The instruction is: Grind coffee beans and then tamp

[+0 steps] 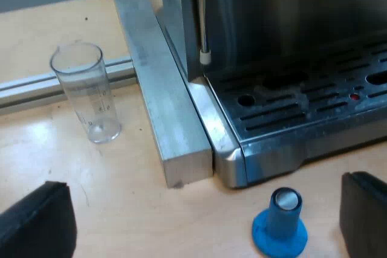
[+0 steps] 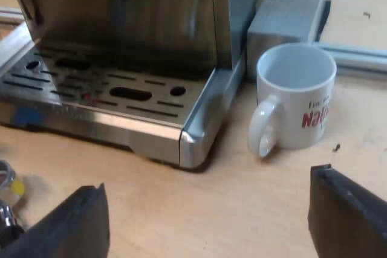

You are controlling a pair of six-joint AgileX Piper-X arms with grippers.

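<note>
left claw (image 1: 199, 222), right claw (image 2: 208, 219): spread wide, empty

My left gripper (image 1: 202, 219), spread wide, hovers over the upright blue tamper (image 1: 279, 225) beside the espresso machine (image 1: 302, 101); the measuring glass (image 1: 87, 92) stands well apart.

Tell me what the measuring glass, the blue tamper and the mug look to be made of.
Measuring glass: clear, either plastic or glass; see-through wall with printed marks.
Tamper: matte blue, probably plastic, with a shiny, metal-looking cap on top.
Mug: glossy white, apparently glazed ceramic, with red lettering.
</note>
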